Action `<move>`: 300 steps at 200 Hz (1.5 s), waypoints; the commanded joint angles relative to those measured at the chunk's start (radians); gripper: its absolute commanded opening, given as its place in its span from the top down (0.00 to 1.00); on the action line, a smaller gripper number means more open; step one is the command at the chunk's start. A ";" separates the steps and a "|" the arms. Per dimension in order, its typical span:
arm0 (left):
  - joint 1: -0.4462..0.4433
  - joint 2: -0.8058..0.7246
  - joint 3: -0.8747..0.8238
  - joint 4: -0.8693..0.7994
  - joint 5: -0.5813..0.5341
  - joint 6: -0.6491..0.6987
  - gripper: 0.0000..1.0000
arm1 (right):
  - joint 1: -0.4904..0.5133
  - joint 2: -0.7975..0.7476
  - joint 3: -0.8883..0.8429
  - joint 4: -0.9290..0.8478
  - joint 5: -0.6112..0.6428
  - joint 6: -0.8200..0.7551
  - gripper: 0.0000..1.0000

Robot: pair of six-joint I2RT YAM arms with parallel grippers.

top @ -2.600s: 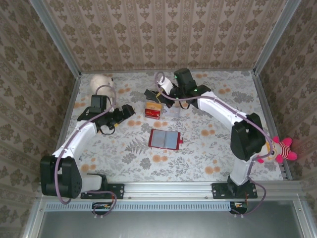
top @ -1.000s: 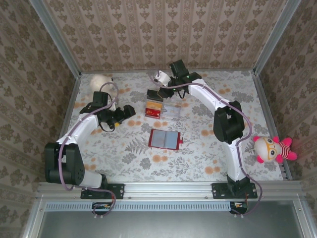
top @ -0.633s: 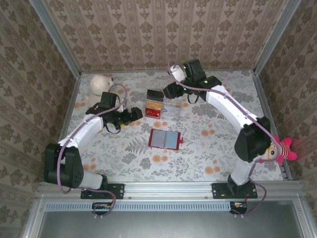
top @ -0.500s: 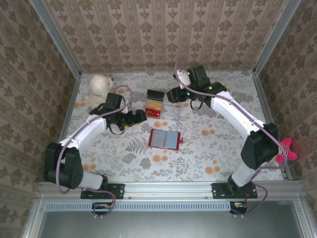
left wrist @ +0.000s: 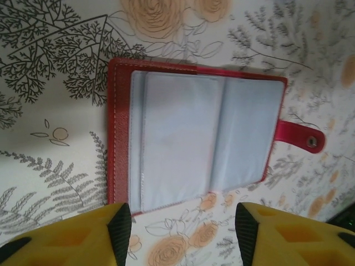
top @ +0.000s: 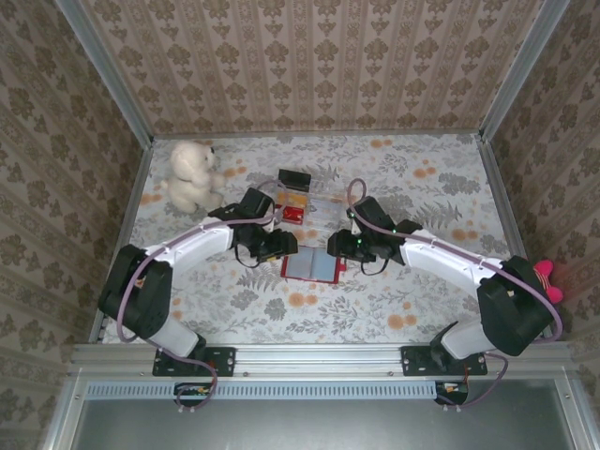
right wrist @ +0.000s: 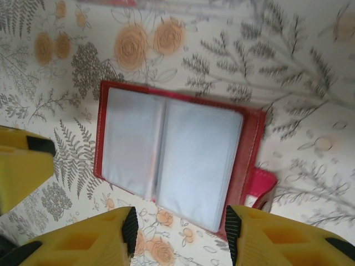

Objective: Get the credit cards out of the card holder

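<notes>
card holder on table, L pincer left, R pincer right

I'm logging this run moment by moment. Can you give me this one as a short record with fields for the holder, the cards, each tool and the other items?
card holder: red, lying open on the floral table, greyish sleeves up, snap tab sticking out
credit cards: none seen outside the holder; sleeve contents unclear
left tool: jaws apart at the holder's edge, holding nothing
right tool: jaws apart at the opposite side, holding nothing
other items: white plush bear, black block, clear tray with red-and-yellow packets
</notes>
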 commanded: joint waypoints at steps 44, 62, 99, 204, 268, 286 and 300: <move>-0.056 0.084 0.063 -0.015 -0.129 -0.038 0.57 | 0.073 0.110 0.005 0.109 0.032 0.191 0.54; -0.059 0.106 0.064 -0.009 -0.116 -0.041 0.60 | 0.073 0.150 0.013 0.118 0.030 0.192 0.55; -0.058 0.151 0.073 0.004 -0.084 -0.039 0.64 | 0.070 0.215 0.035 0.107 0.030 0.185 0.55; -0.060 0.203 0.080 0.023 -0.051 -0.058 0.63 | 0.066 0.282 0.060 0.079 0.036 0.167 0.56; -0.062 0.210 0.082 0.038 -0.007 -0.056 0.67 | 0.065 0.285 0.055 0.080 0.036 0.166 0.57; -0.062 0.200 0.088 0.024 -0.015 -0.046 0.68 | 0.065 0.285 0.053 0.081 0.037 0.166 0.57; -0.062 0.192 0.096 0.003 -0.032 -0.035 0.68 | 0.065 0.285 0.053 0.080 0.038 0.167 0.57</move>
